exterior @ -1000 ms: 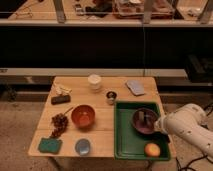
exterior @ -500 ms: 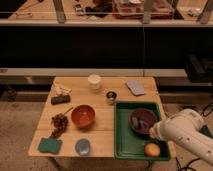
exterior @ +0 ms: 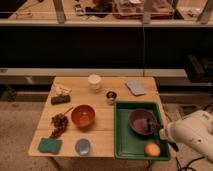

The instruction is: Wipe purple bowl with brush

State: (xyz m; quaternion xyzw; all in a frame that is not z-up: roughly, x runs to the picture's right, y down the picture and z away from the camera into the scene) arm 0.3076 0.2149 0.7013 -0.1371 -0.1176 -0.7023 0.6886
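— Where's the brush (exterior: 149,127)?
— Inside the green tray (exterior: 126,147), dark tip dipped into the purple bowl (exterior: 138,119), apparently to wipe it. The gripper (exterior: 160,132) hangs at the tray's right rim; it's clenched.

The hand (exterior: 161,132) is held over the right side of the tray (exterior: 119,131), which is set on the right end of the table (exterior: 106,134). Just left of the hand, a bowl (exterior: 139,119) is placed in the tray's rear half. A fruit (exterior: 152,149) is laid in the tray just before the hand. Behind the hand, a cloth (exterior: 135,88) is laid near the table's rear edge. Behind and left of the hand a cup (exterior: 111,96) is set, with a jar (exterior: 94,81) beyond it. Well to the left a second bowl (exterior: 83,116) is placed, with a disc (exterior: 83,146) before it. Farthest left, a block (exterior: 60,99), grapes (exterior: 59,121) and a sponge (exterior: 49,145) are lined up from back to front.
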